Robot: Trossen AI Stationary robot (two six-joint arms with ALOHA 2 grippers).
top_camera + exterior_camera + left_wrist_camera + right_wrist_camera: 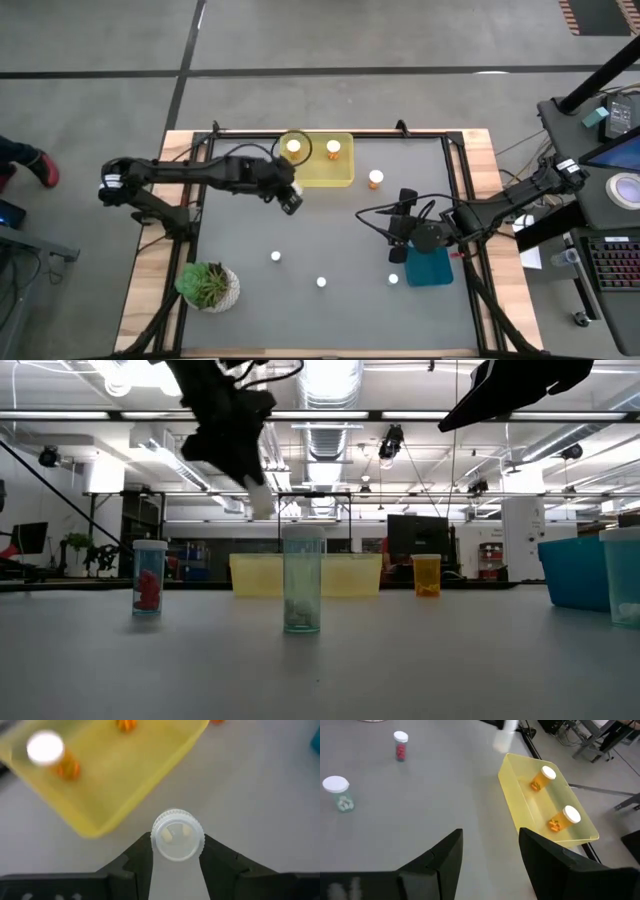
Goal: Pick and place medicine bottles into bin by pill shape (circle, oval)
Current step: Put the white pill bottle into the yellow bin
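Left pincer (176, 854) raised above the grey desk (330, 230), just beside the yellow bin (322, 172), its two dark fingers (136, 857) closed on a small clear bottle (177, 834) with a white ribbed cap; pale pills show through the bottle. In the high view this pincer (291, 200) sits at the bin's near left corner. Two orange bottles (541, 778) (564, 818) with white caps lie inside the yellow bin. A third orange bottle (375, 179) stands on the desk just to the right of the bin. Three small white-capped bottles (276, 256) (321, 282) (393, 279) stand apart on the near half of the desk; in the low view one holds red pills (148, 577) and one pale pills (302, 580). Right pincer (490, 857) hangs above the desk with its fingers parted and nothing between them; seen from above it (398, 240) lies next to the blue bin (430, 267). A potted green plant (208, 285) stands at the desk's near left corner.
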